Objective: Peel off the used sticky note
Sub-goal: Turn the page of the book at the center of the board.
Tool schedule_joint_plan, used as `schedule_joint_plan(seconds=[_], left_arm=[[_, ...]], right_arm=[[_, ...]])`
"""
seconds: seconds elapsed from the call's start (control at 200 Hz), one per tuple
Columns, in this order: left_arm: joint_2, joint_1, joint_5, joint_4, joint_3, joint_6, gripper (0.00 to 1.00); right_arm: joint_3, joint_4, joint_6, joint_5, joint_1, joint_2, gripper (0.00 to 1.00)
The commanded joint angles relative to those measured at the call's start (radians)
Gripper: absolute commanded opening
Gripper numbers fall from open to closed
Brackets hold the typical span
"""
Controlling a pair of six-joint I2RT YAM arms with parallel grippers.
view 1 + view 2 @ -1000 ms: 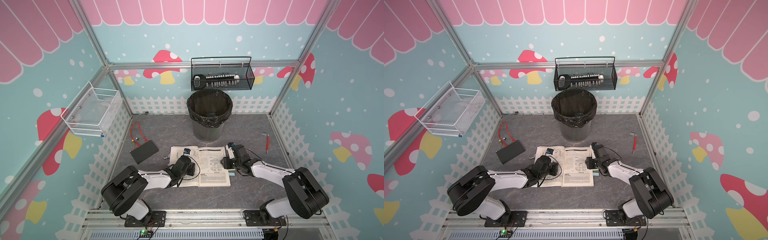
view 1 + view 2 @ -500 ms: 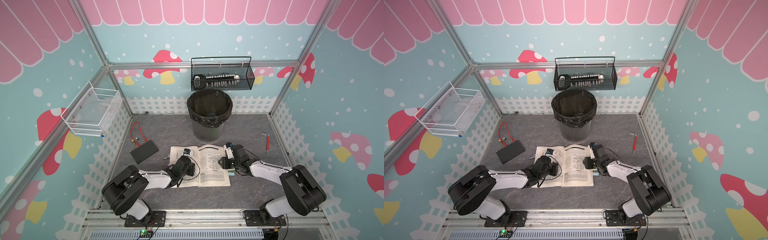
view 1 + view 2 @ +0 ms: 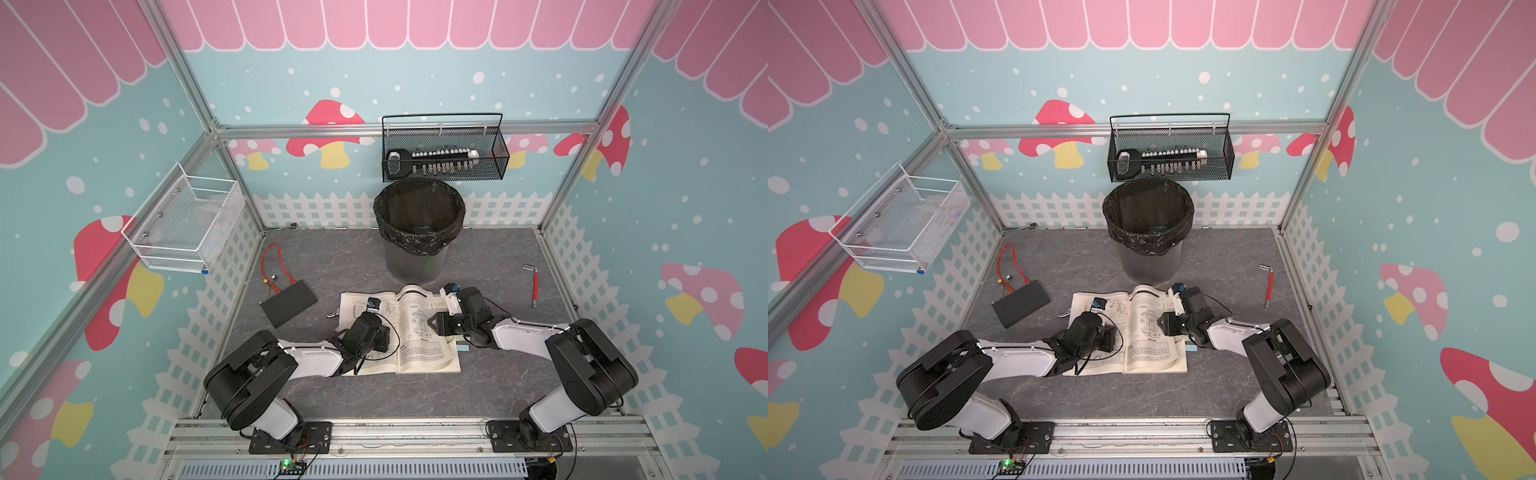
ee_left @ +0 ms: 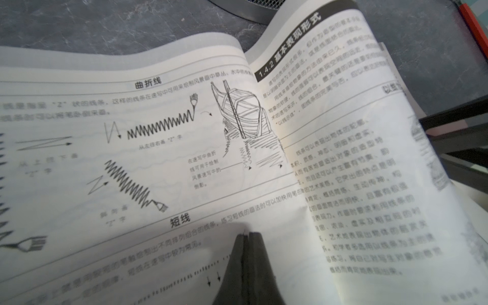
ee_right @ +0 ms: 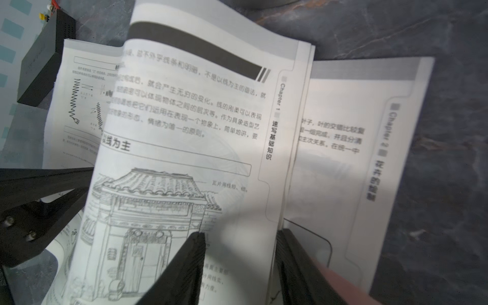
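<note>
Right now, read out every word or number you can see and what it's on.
"曲折线": left page.
"短线": same page, lower.
"1.4.2 基本表现形式": banner, raised right page.
"以线为主": that page.
"Chapter 1 速写基础知识": its side tab.
"Chapter 2 花卉的": page beneath; rest blurred.
Body text: blurred.

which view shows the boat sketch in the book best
Left wrist: the boat sketch sits close and sharp on the open book. Both top views show it too small to make out; in the right wrist view the raised page hides it.
</note>
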Motion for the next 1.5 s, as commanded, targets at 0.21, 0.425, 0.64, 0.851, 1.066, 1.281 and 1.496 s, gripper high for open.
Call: schedule_joint_plan(seconds=[0.21,0.425,0.64,0.851,1.066,1.281,1.496], left_arm=[[0.027,0.006,0.004,-0.006,-0.016,-0.014,0.0],[0.032,0.007,0.006,0.005,-0.022,-0.02,0.0],[-0.03,0.006,-0.001,-0.027,-0.015,-0.013,0.0],[-0.211,0.007,-0.069,-0.168,0.051,0.023,0.0],[-0.357,0.007,-0.091,-0.251,0.055,0.017,0.0],[-0.41,0.006,-0.084,-0.262,-0.001,-0.025,0.0],[-0.499,0.005,-0.029,-0.262,-0.057,-0.063,0.0]], right_arm=[[0.025,0.037,0.032,-0.109,0.05,0.061,0.52],[0.037,0.07,0.055,-0.125,0.086,0.097,0.52],[0.08,0.085,0.066,-0.137,0.125,0.114,0.52],[0.134,0.084,0.066,-0.145,0.162,0.132,0.52],[0.192,0.103,0.077,-0.149,0.189,0.186,0.52],[0.271,0.111,0.085,-0.151,0.229,0.265,0.52],[0.349,0.098,0.082,-0.153,0.255,0.35,0.52]])
